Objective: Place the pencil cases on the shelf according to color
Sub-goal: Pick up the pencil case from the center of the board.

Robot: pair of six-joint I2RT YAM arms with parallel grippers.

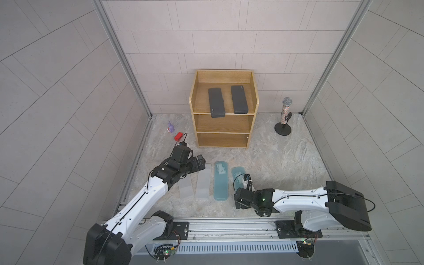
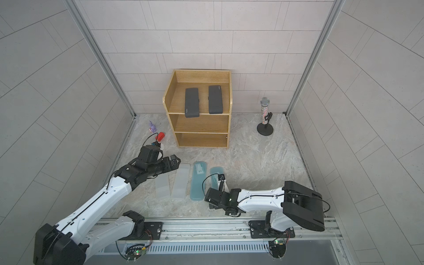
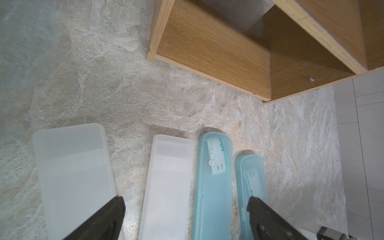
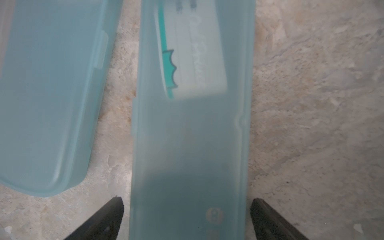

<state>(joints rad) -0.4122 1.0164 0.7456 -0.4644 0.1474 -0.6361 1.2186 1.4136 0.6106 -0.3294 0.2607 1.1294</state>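
Currently the shelf [image 1: 194, 91] holds two black cases [image 1: 216, 102] (left end effector [image 3: 186, 200], right end effector [image 4: 186, 201]: agape, empty).

My tabletop [image 1: 286, 160], a marbled stone-look slab, fills the lower middle of both top views. The wooden shelf [image 1: 222, 132] stands on it at frame centre, against the back wall. On its top level I see the left black case [image 1: 216, 102] overhanging the front edge, with the right black case [image 1: 239, 99] beside it. Below the shelf in the frame, four cases lie flat on the tabletop in a row: the left frosted case [image 1: 186, 189], the right frosted case [image 1: 203, 181], the left teal case [image 1: 221, 181] and the right teal case [image 1: 237, 174]. A purple figure [image 1: 171, 127] and a red block [image 1: 178, 136] sit left of the shelf, and a microphone stand [image 1: 283, 131] sits to its right.
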